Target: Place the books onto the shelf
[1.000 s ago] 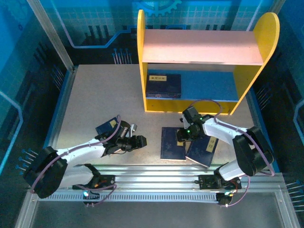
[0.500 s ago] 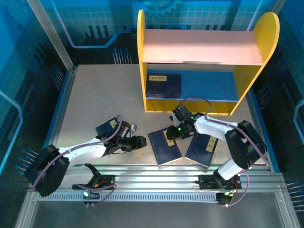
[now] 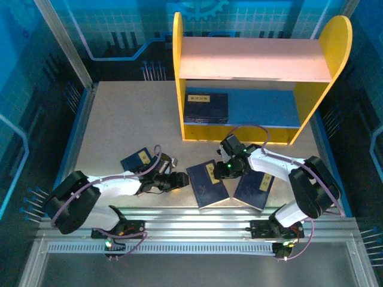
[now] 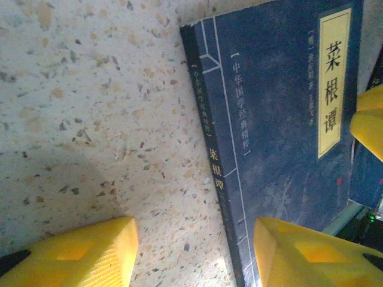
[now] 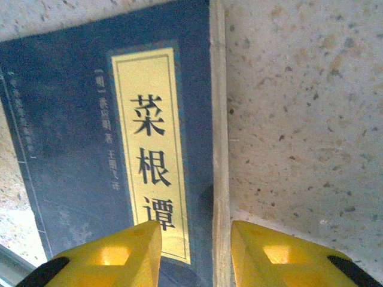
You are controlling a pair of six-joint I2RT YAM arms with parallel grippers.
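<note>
From above: noted one book [image 3: 206,106] on the shelf's [image 3: 254,60] blue lower board, three other books [image 3: 134,160] flat on the bench [image 3: 119,119]. Left wrist: found left fingers [image 4: 78,254] apart, straddling the middle book's [image 4: 281,119] spine. Right wrist: found right fingers [image 5: 108,256] apart over its labelled edge.

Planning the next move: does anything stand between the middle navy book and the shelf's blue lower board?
Nothing visible does: speckled tabletop separates the navy rectangular book from the yellow-sided shelf, and another navy book covers just the left of its blue lower board.
</note>
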